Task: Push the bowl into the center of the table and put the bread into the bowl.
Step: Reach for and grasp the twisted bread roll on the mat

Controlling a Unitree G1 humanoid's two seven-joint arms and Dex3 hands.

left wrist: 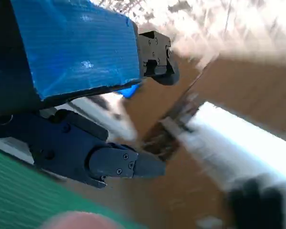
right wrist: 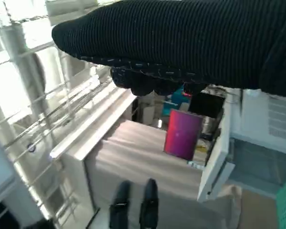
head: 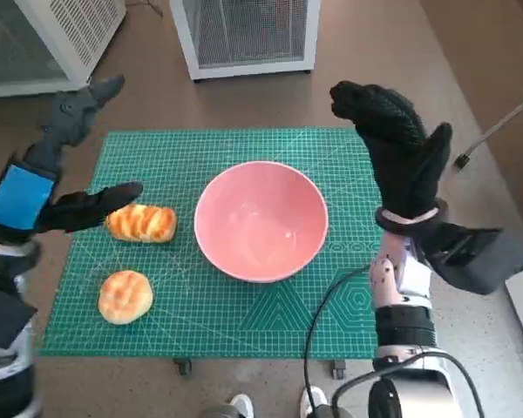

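With the bowl (head: 261,219) already central, the spread left hand (head: 65,170) hovers nearest the long bread (head: 140,223), lying left-right just beside it.

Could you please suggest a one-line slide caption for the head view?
Pink bowl centred on green cutting mat, two bread rolls beside it, both hands raised open.
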